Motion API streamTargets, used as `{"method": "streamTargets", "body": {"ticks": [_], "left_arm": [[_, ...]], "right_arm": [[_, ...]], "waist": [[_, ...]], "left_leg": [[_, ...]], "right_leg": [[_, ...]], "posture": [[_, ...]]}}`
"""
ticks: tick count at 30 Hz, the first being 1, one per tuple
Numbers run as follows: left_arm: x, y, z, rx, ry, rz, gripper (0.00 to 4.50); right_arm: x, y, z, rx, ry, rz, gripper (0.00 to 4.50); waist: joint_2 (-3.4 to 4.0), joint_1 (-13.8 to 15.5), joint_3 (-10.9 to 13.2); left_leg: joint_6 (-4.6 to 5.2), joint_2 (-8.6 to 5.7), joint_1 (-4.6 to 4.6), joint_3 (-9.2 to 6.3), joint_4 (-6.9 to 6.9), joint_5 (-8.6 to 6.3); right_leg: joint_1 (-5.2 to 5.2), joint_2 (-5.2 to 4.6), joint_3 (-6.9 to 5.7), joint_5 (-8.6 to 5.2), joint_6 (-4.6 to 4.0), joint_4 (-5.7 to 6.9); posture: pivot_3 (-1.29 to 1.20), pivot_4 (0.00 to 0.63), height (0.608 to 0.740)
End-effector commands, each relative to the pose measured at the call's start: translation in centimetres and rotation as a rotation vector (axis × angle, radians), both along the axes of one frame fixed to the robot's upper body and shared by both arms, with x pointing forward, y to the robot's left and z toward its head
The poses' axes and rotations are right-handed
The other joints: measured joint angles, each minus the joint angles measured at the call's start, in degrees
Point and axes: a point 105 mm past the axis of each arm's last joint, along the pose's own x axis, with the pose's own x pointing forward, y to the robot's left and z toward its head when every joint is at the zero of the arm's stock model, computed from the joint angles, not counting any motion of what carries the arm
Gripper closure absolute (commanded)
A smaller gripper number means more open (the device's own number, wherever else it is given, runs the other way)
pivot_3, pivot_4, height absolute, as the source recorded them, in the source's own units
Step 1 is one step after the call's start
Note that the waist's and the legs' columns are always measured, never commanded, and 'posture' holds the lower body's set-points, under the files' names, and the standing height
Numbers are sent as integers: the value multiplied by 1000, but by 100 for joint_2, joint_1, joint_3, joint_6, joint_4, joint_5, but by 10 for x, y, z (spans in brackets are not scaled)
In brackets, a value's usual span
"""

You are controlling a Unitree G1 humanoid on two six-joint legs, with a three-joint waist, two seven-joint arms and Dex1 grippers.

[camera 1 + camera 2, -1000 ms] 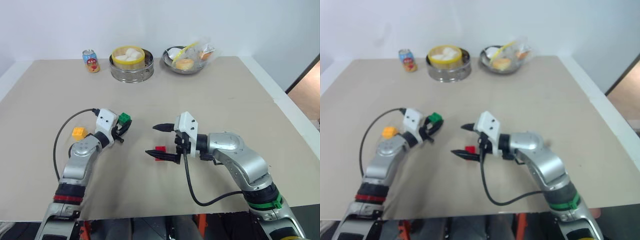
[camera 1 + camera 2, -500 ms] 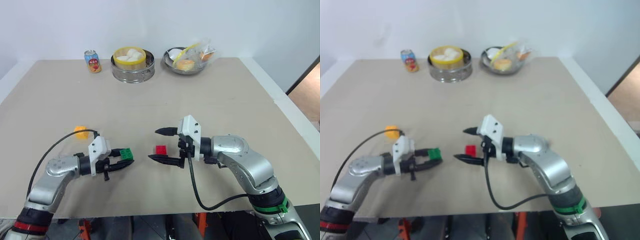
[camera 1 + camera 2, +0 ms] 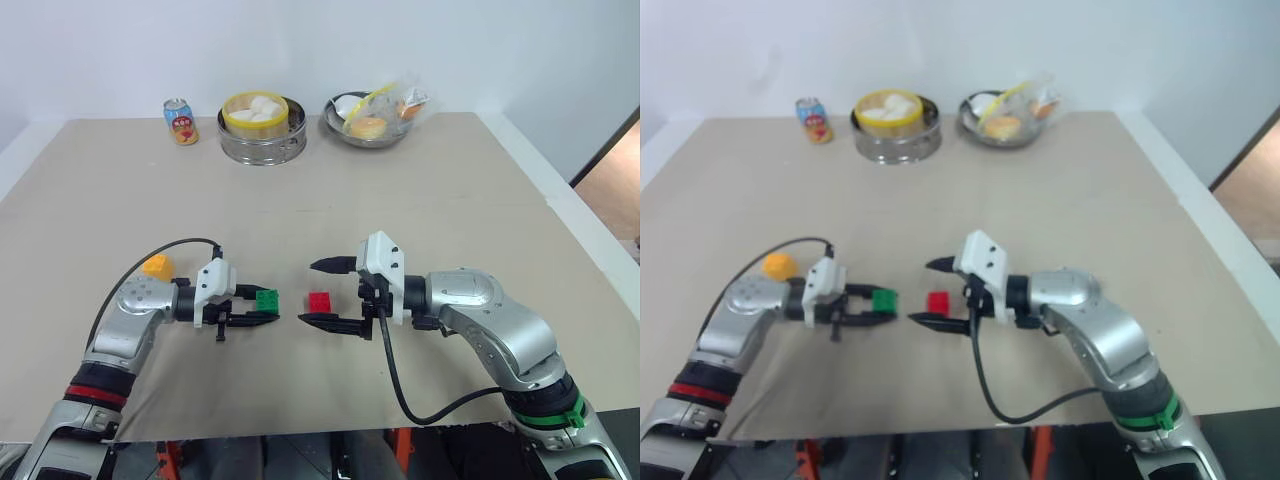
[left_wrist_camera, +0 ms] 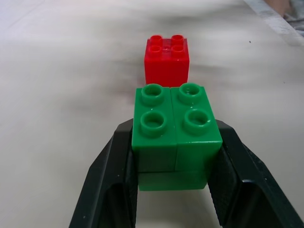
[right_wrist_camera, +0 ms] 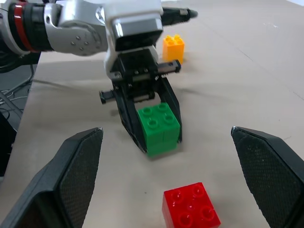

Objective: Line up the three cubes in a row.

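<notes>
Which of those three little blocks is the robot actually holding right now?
The green cube, clamped between the left gripper's black fingers. The red cube sits free between the open right gripper's fingers, and the yellow-orange cube lies apart.

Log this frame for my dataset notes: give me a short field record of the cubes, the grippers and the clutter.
green cube: held in the left gripper, studs up, beside the red cube
red cube: on the table, between the open fingers of the right gripper, not gripped
yellow-orange cube: on the table, beyond the left arm, apart from the other two
row: not yet formed
far edge: soda can, steamer with buns, metal bowl of food
</notes>
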Motion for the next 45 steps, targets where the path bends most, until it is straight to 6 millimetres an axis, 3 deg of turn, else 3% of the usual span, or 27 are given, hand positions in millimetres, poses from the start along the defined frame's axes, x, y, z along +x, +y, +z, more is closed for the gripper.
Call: {"method": "streamTargets", "body": {"ticks": [1,31,38,40,45], "left_arm": [[4,-2,8,7,-57,-19,3152],[12,8,-4,110,-49,-13,3152],[12,8,0,113,-55,-28,521],[11,11,1,121,-60,-30,218],[6,23,13,115,-78,4,218]], "right_arm": [[-5,-1,14,21,-58,5,0],[-5,-3,13,11,-57,3,0],[-5,-3,12,13,-55,-1,0],[-5,-2,12,13,-56,-1,0],[-4,-2,13,18,-60,0,0]], "waist": [[0,0,0],[0,0,0],[0,-1,0],[0,-1,0],[0,-2,0]], "left_leg": [[0,1,0,0,0,0],[0,3,2,1,2,0],[1,4,1,1,2,1],[0,4,1,1,2,0],[0,9,2,1,2,0]], "right_leg": [[0,0,0,1,-1,0],[1,5,1,5,-4,0],[2,5,1,6,-5,0],[1,5,1,5,-5,0],[1,10,1,5,-6,0]], "posture": [[0,150,740],[0,150,740],[0,150,740],[0,150,740],[0,150,740]]}}
